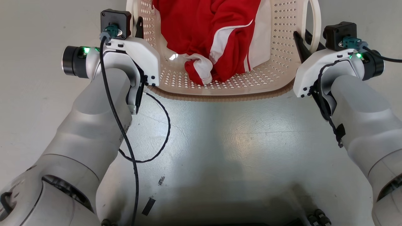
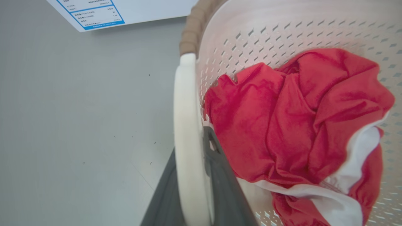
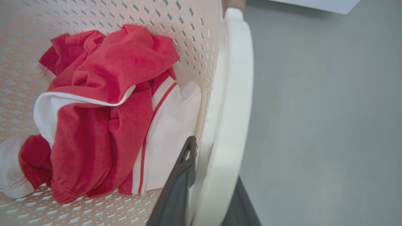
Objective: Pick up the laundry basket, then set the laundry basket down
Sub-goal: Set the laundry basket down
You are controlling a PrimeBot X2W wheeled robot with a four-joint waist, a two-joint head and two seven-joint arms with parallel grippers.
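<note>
We hold laundry basket [image 1: 276,47] symmetrically. Left gripper [image 2: 190,147] is clamped on left handle [image 2: 185,110], right gripper [image 3: 213,160] on right handle [image 3: 234,94]. Each has one finger inside wall, one outside. We judge this gives level, balanced lift.

Basket sits between arms over grey floor [image 1: 220,141]; we cannot tell floor contact.

Appearance: cream perforated plastic, brown woven-look rim [image 1: 220,96], red-and-white garment [image 1: 220,28] inside.

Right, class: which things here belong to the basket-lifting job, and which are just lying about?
Belongs to the job: laundry basket; its left handle and right handle; left jaws and right jaws, each closed around a handle.
Just lying about: red-and-white garment inside the basket; dark scrap on the floor; blue-bordered label beyond the basket.
</note>
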